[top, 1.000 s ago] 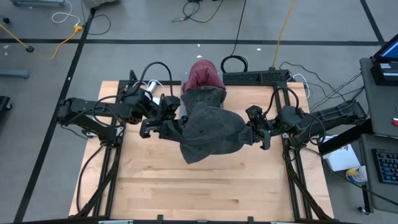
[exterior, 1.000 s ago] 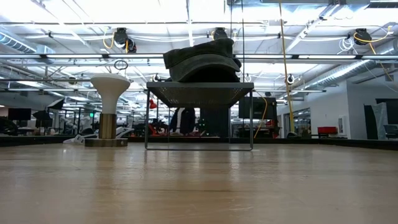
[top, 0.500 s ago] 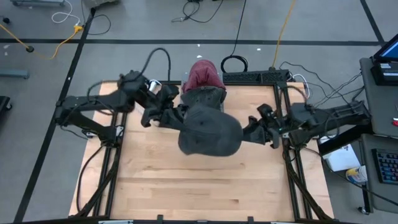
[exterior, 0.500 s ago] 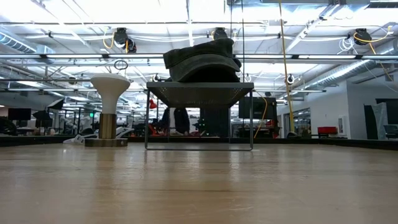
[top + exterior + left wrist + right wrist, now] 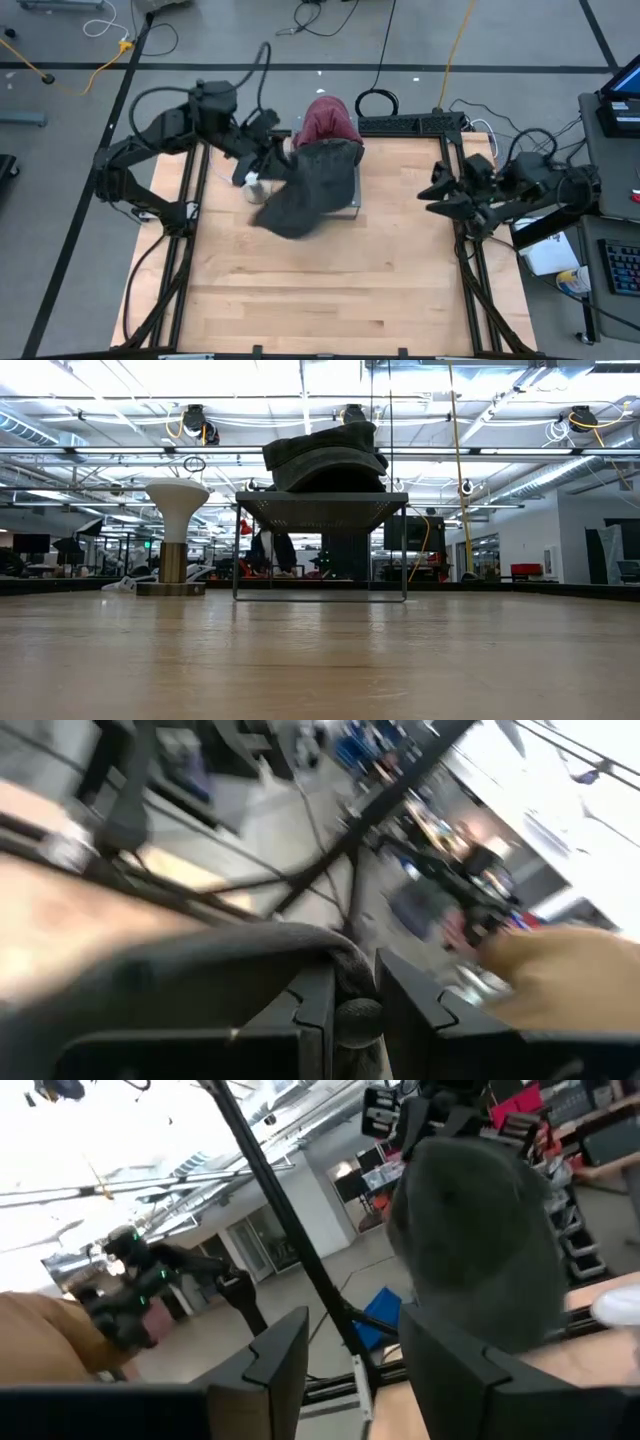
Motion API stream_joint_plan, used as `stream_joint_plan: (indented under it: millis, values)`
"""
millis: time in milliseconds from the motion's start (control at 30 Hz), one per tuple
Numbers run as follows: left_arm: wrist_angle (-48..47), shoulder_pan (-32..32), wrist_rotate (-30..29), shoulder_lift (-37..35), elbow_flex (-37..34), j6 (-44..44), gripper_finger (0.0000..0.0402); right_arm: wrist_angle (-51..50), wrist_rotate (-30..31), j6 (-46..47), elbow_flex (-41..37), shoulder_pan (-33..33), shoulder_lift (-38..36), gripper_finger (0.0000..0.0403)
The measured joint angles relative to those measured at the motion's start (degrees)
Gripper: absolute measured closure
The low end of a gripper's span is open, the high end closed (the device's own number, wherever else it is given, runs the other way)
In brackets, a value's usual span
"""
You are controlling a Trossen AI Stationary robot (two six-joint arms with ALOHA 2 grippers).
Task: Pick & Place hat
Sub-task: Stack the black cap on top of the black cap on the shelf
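Table (image 5: 320,290) is carrying one wire rack (image 5: 320,510), on which a red hat (image 5: 325,120) and a dark hat (image 5: 325,160) are sitting. My left gripper (image 5: 268,165) is pinching a third, grey hat (image 5: 295,200), hanging beside the rack. My right gripper (image 5: 437,195) is waiting at the right edge, fingers parted, holding nothing.

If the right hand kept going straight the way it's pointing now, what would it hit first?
Most likely the dark grey hat hanging from the left hand. The right hand, fingers apart and empty at the table's right edge, points left across bare wood toward it. Depth is hard to judge.
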Motion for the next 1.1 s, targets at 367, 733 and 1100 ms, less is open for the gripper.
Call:
stream_joint_plan:
  millis: [367,733,1100]
  values:
    - [-1.8,0.2,-14.3,0.1,5.2,6.4,0.0348,4.1,0.1,-19.1,0.0,0.0,-4.0,0.0259]
    - [-12.7,-5.5,-29.1,3.2,5.2,18.8,0.0348,8.2,0.0,-40.6,0.0,0.0,-3.5,0.0258]
    - [-12.3,-15.3,-38.1,8.7,5.2,34.8,0.0348,8.0,2.4,-47.4,0.0,0.0,-3.5,0.0264]
